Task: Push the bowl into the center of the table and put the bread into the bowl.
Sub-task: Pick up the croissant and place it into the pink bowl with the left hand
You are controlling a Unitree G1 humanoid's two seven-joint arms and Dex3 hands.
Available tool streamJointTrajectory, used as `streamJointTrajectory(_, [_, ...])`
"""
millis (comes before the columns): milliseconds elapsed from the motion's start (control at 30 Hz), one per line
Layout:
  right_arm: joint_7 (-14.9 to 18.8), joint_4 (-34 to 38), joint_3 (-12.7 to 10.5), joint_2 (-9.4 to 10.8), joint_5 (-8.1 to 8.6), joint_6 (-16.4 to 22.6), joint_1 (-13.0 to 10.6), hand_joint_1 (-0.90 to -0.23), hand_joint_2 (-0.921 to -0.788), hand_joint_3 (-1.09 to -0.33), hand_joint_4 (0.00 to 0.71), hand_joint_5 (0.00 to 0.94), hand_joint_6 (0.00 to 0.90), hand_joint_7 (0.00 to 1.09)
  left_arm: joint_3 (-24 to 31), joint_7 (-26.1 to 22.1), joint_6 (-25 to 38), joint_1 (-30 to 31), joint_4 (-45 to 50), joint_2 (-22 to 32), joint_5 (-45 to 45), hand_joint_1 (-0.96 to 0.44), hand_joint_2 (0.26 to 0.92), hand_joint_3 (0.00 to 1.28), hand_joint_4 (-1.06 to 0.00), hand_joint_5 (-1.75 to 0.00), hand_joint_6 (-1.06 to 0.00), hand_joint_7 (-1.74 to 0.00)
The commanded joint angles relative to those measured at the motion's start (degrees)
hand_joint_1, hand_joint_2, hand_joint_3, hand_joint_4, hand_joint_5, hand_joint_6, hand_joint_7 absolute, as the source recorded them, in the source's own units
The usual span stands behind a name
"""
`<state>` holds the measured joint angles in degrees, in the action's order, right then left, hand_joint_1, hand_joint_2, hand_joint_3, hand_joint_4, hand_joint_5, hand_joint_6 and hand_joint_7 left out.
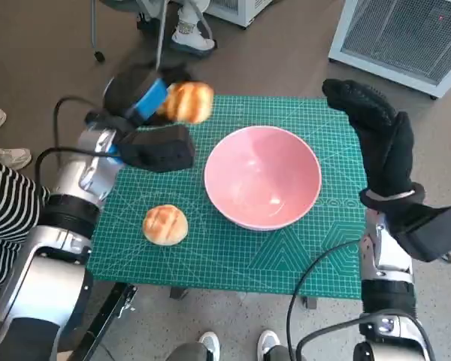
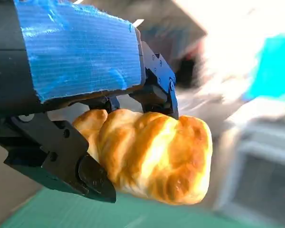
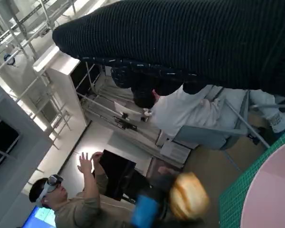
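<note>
Bread (image 2: 152, 159), glossy golden loaf, gripped by left robot hand (image 1: 139, 98); round pink bowl (image 1: 262, 176)

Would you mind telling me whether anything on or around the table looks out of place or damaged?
Nothing looks damaged or spilled. The pink bowl sits upright and empty on the green mat; one bread roll lies beside it, and the left hand holds another roll aloft.
</note>
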<state>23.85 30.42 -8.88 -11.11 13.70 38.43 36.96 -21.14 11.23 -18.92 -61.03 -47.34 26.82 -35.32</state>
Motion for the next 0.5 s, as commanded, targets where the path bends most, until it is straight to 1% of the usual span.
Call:
streamJointTrajectory(33, [0.8,0.4,-0.1,-0.5,0.58,-1.1,-1.0,-0.737,-0.921,-0.733,0.176,0.001,-0.001,0.56,-0.6,-1.5,-3.2,2.7,4.9,-1.1,0.1,0.00,0.916,0.02,-0.78,-1.03,-0.66,-1.16])
streamJointTrajectory(133, [0.9,0.2,-0.2,-0.5,0.71,-1.3,-1.0,-0.742,-0.921,-0.732,0.176,0.001,-0.001,0.56,-1.5,-1.6,-5.4,2.7,4.3,-2.0,-0.4,0.00,0.919,0.02,-0.78,-1.03,-0.65,-1.18])
streamJointTrajectory(233, [1.0,-0.1,-0.2,-0.4,0.80,-1.4,-1.1,-0.745,-0.921,-0.731,0.176,0.001,-0.001,0.56,-3.1,-1.3,-7.4,1.8,1.6,-3.9,-1.7,0.00,0.920,0.04,-0.76,-1.05,-0.62,-1.20])
streamJointTrajectory(333, [1.0,-0.5,-0.2,-0.4,0.88,-1.6,-1.4,-0.747,-0.921,-0.730,0.176,0.001,-0.001,0.56,-4.8,-1.3,-8.1,0.8,-1.1,-5.7,-3.0,0.00,0.920,0.06,-0.74,-1.08,-0.60,-1.22])
streamJointTrajectory(500, [1.0,-1.2,-0.3,-0.5,1.01,-2.0,-1.7,-0.748,-0.921,-0.725,0.177,0.001,-0.001,0.56,-7.2,-0.3,-8.6,-0.9,-5.3,-8.0,-5.4,0.00,0.920,0.07,-0.72,-1.13,-0.60,-1.20])
